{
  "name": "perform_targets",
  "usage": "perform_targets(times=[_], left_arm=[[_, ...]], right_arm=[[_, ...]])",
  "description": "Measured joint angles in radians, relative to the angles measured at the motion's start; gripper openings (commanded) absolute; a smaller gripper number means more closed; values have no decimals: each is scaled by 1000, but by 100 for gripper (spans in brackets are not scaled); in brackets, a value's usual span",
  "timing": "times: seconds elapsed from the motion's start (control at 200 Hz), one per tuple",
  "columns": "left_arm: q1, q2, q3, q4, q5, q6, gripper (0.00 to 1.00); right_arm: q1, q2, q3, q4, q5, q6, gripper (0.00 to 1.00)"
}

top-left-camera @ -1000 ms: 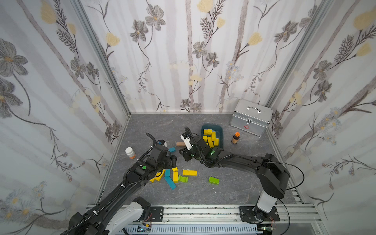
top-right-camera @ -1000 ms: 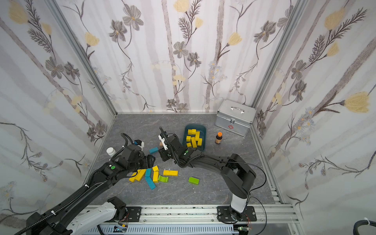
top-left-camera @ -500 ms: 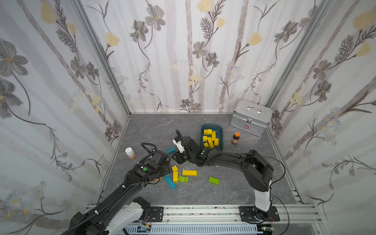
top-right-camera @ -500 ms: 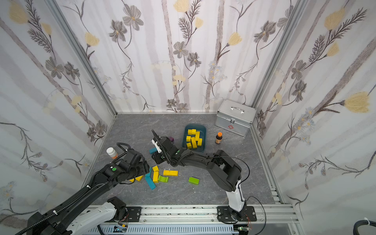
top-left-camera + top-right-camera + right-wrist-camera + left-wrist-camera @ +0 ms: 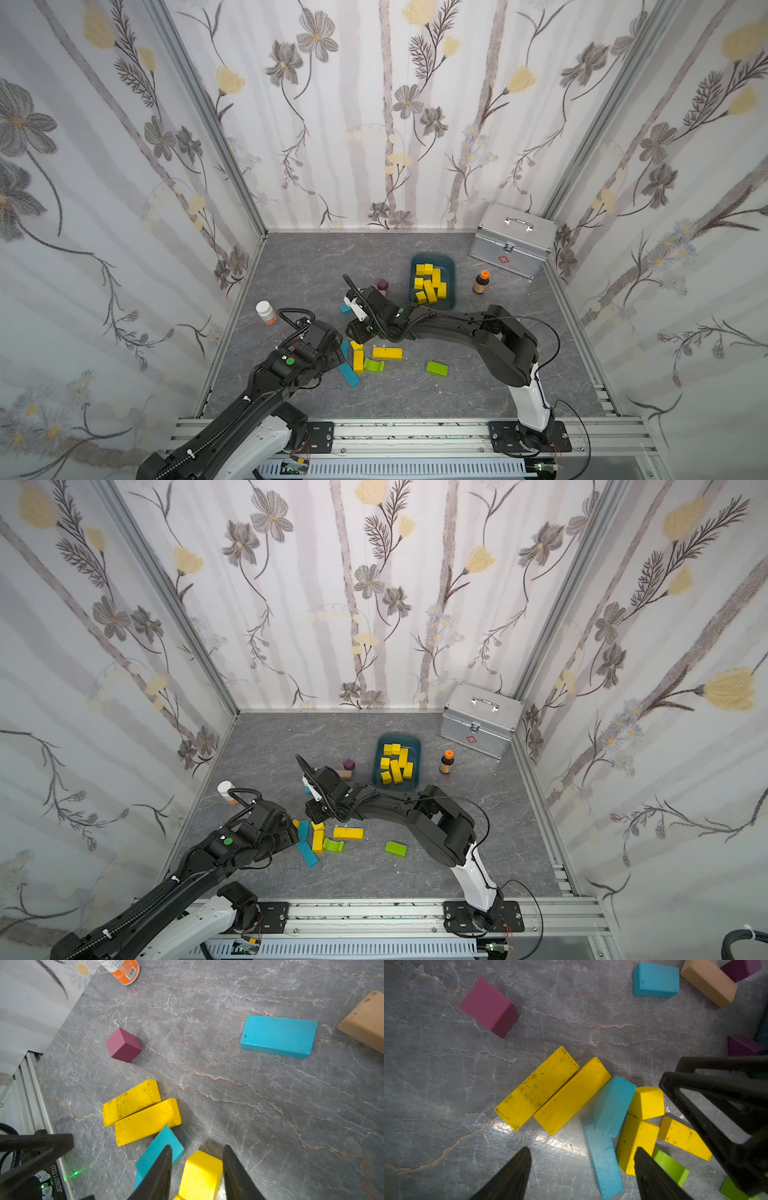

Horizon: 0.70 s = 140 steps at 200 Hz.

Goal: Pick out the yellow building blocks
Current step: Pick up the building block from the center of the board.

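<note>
Grey surface, busy now: the right pincer has swung from the tray over to the loose pile and spread its jaws. It straddles a small yellow block, not clamped yet. The left pincer has eased back, jaws wide and empty, above two yellow bars. Next pick looks imminent, and several yellow blocks already lie in the tray.

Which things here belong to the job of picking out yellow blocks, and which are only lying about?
Belong to the job: yellow building blocks, loose or in the tray; teal tray.

Lying about: cyan blocks, lime-green blocks, magenta cube, purple block, tan bar, white bottle, brown bottle, metal case.
</note>
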Motion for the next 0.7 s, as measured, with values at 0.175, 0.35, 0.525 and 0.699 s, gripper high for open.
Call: perform_targets(times=[0.175,0.35,0.525,0.699], left_arm=[[9,-7,0,-8,-29,5,79],[15,-30,-2,-15,-51,12,80],[17,-57,-23,-12,-62,14,80],[18,-56,-30,-8,-63,15,80]], right_arm=[[-1,15,10,-39,20,0,42],[0,22,17,-50,26,0,42],[8,22,19,-76,27,-3,43],[24,23,20,-87,26,-12,45]])
